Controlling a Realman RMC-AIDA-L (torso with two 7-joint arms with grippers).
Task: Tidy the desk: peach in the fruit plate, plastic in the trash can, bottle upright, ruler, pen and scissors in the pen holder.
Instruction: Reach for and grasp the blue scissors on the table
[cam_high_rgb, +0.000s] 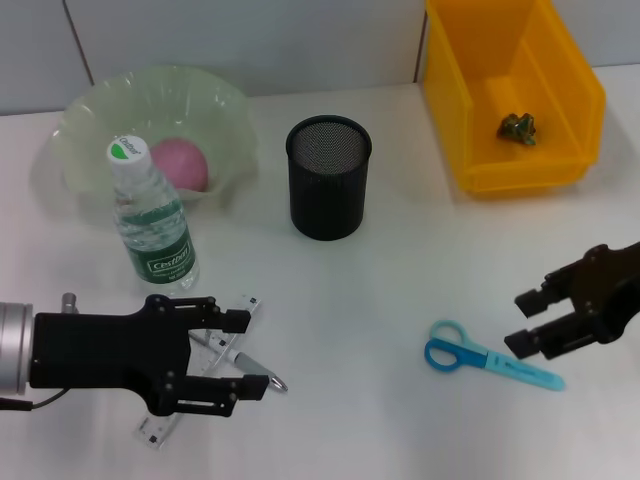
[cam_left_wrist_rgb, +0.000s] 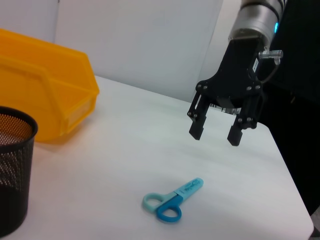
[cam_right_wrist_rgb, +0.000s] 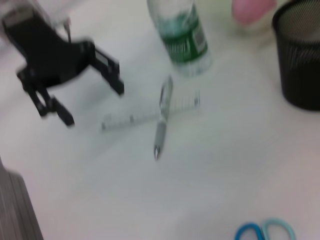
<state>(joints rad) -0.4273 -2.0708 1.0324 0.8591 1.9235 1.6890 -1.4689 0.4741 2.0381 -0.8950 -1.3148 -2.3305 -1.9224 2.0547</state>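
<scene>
Although the peach (cam_high_rgb: 181, 164) already sits in the pale green fruit plate (cam_high_rgb: 95, 110) at the far left corner of the surface (cam_high_rgb: 380, 290), and the water bottle (cam_high_rgb: 153, 222) stands upright just in front of that plate, the stationery is still out. The clear ruler (cam_right_wrist_rgb: 150, 113) and the grey pen (cam_right_wrist_rgb: 162, 116) lie crossed near the front left edge, the pen on top of the ruler. The left tool (cam_high_rgb: 236, 358) hangs directly over them with its fingers spread and nothing between them. The blue-handled scissors (cam_high_rgb: 490, 358) lie flat toward the front right edge, and the right tool (cam_high_rgb: 530, 320) hovers just beside their sheathed blade, jaws apart and empty. The black mesh pen holder (cam_high_rgb: 329, 178) stands mid-surface toward the back and looks empty from above. A small crumpled dark green scrap (cam_high_rgb: 519, 127) lies in the yellow trash can (cam_high_rgb: 560, 70) at the far right corner; I take this to be the plastic. By my reading three jobs are done and three remain: ruler, pen and scissors into the holder.
</scene>
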